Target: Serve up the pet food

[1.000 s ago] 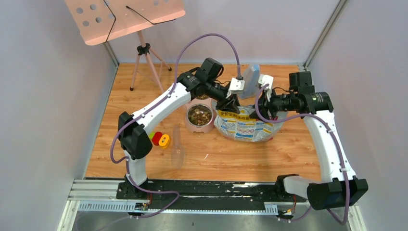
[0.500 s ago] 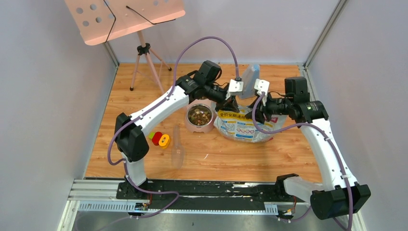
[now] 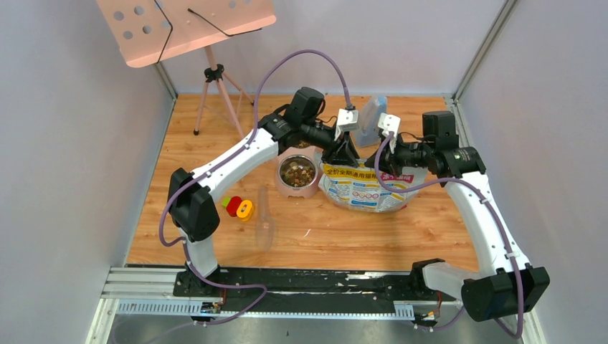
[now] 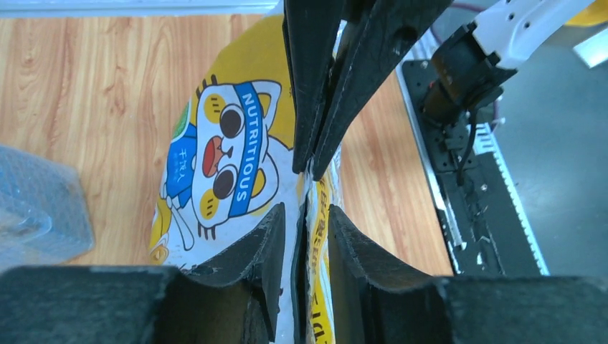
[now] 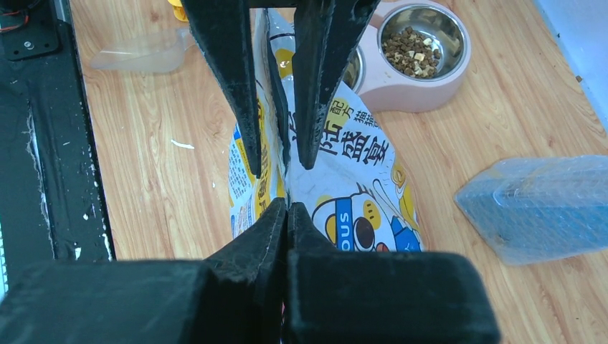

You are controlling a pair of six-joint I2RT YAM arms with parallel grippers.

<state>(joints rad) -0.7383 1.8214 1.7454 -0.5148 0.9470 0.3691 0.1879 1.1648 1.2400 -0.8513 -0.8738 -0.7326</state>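
We see pet food (image 3: 297,171) in bowl (image 3: 295,190), bowl near full. Left hand (image 4: 305,215) open around top edge of bag (image 3: 362,190) and right hand clamped on it, just beside bowl on desk (image 3: 401,229). We judge serving mostly done; left: close or release bag.

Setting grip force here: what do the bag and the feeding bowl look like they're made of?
Bag: thin printed plastic film, glossy, judging by its sheen and soft creases. Bowl: probably a matte pink plastic base holding a polished metal cup that reflects light like steel; the pet food lies in that cup.
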